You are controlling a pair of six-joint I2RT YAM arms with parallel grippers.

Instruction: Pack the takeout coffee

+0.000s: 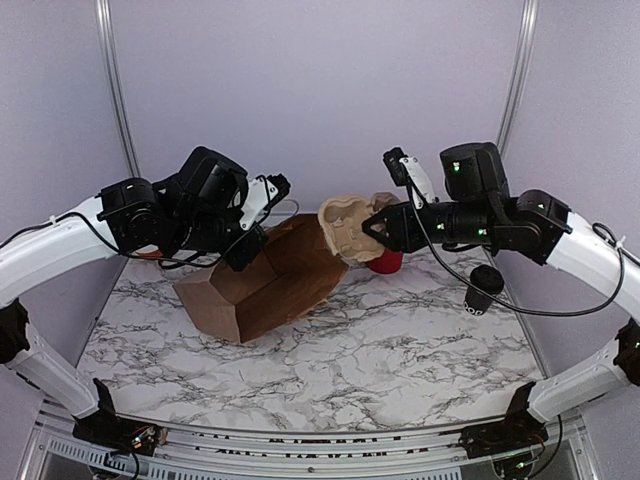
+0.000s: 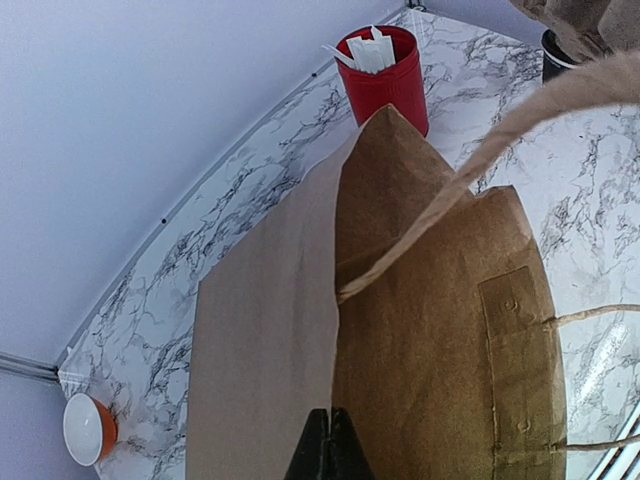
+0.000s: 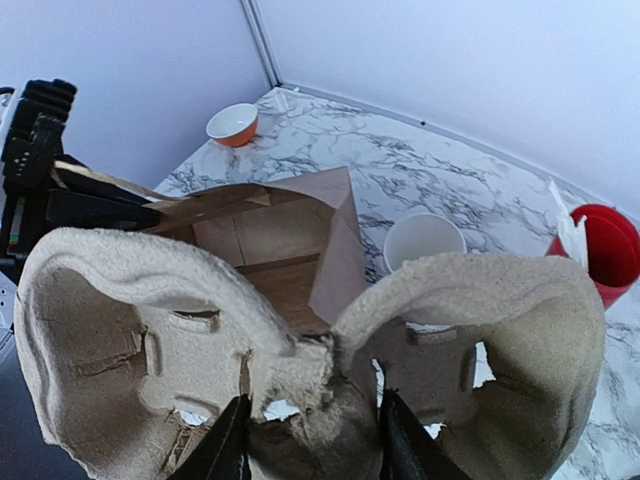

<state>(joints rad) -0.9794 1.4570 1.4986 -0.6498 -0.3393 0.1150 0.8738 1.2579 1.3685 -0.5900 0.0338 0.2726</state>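
While the takeout coffee (image 1: pixel 483 288) stands on the marble table (image 1: pixel 400 350) under my right forearm, apart from my right gripper (image 3: pixel 315 450), those jaws sit partly apart, clamped on a pulp cup carrier (image 3: pixel 300 330). My left gripper (image 2: pixel 327 445) is pinched together on the rim of the brown paper bag (image 2: pixel 430 330). Pale lilac walls (image 1: pixel 320 90) surround us.

Matt brown paper bag (image 1: pixel 280 282), rough pulp cup carrier (image 3: pixel 300 340), glossy marble-look tabletop (image 1: pixel 400 350), matt black takeout coffee (image 1: pixel 483 290)
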